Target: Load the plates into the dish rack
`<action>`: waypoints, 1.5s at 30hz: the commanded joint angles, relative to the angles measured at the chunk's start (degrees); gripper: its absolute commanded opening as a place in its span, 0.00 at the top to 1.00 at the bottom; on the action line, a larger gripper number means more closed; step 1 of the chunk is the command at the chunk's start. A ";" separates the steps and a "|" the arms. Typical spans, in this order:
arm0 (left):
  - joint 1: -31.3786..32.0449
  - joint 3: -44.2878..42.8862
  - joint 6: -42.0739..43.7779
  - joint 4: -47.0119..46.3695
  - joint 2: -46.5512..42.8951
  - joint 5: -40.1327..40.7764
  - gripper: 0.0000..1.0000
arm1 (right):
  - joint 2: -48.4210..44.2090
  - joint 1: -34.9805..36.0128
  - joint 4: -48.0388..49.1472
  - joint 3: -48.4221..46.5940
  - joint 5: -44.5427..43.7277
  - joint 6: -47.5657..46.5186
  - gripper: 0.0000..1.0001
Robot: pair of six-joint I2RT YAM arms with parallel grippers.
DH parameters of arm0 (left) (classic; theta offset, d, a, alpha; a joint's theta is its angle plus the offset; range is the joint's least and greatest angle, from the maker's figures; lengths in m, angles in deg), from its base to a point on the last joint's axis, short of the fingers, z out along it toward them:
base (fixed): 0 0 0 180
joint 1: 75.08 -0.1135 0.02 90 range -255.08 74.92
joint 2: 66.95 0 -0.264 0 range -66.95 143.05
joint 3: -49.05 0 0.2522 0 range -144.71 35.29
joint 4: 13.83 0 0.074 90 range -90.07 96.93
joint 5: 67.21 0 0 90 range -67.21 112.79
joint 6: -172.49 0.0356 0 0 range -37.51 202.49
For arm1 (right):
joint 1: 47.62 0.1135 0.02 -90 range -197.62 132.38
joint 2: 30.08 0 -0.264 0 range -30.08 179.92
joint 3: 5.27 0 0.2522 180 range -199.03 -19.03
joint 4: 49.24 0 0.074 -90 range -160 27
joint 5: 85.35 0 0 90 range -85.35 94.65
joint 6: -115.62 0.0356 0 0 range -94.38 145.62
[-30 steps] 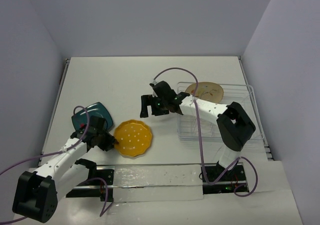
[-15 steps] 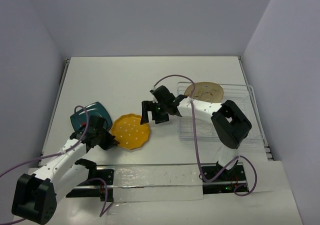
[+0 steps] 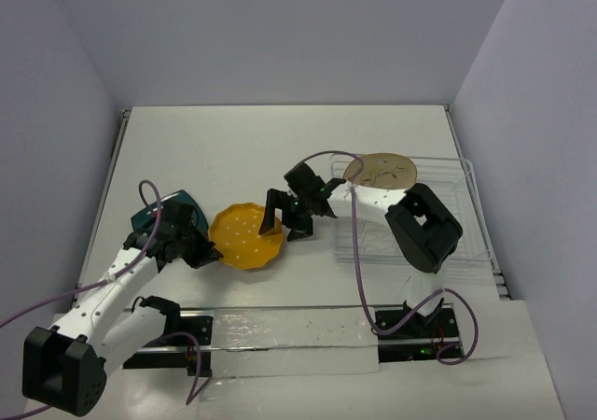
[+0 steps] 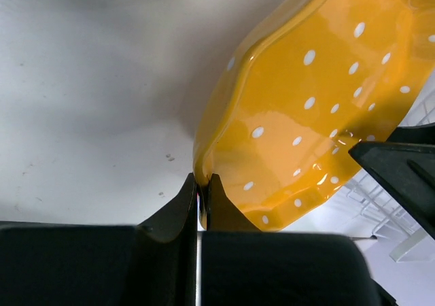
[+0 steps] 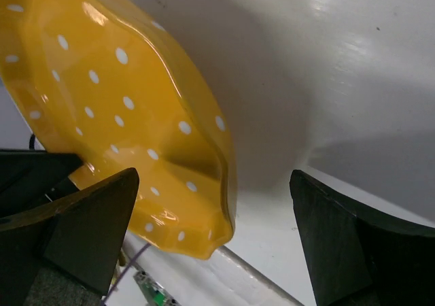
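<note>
Left gripper pinches the yellow plate by its left rim, while right gripper sits open at the right rim. Glossy, stiff, probably slippery, so grab the rim.

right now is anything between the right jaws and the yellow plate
Nothing visible does. The right gripper has its jaws open, and the yellow plate has its rim in the gap between them. The left gripper pinches the opposite rim.

Right fingers — yellow plate half-blocks gap.

The left gripper pinches the yellow plate.
</note>
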 commanded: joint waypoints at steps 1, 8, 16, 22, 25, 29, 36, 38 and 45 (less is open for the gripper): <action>-0.05 -5.22 0.66 -5.76 1.55 -6.41 1.00 | -2.62 -0.15 1.41 1.78 -3.08 8.61 0.00; -2.63 -2.94 1.66 -11.55 2.84 -14.73 1.00 | -1.69 0.79 8.74 3.22 0.13 14.48 0.00; -6.03 -2.15 2.34 -12.79 -0.33 -17.76 1.00 | -1.47 1.40 19.11 5.87 2.75 20.54 0.07; -7.45 -3.09 4.09 -11.42 -1.20 -17.82 1.00 | -2.25 1.41 24.44 4.88 3.00 22.01 0.58; -8.03 -3.29 4.50 -11.75 -1.35 -17.85 1.00 | -4.20 1.40 24.69 3.52 1.82 19.44 0.85; -8.33 -4.47 5.65 -12.12 -1.18 -17.73 1.00 | -6.27 1.35 24.97 2.11 -0.15 14.78 1.00; -8.39 -9.04 8.06 -10.26 -1.14 -13.19 0.25 | -12.86 0.91 23.56 -2.80 -6.33 -0.45 1.00; -8.39 -11.08 8.92 -9.30 -1.86 -10.71 0.01 | -16.39 0.28 21.60 -5.01 -9.09 -8.07 1.00; -8.46 -13.69 7.48 -7.25 -3.50 0.67 0.01 | -31.70 -1.11 5.50 -11.53 -20.35 -50.45 1.00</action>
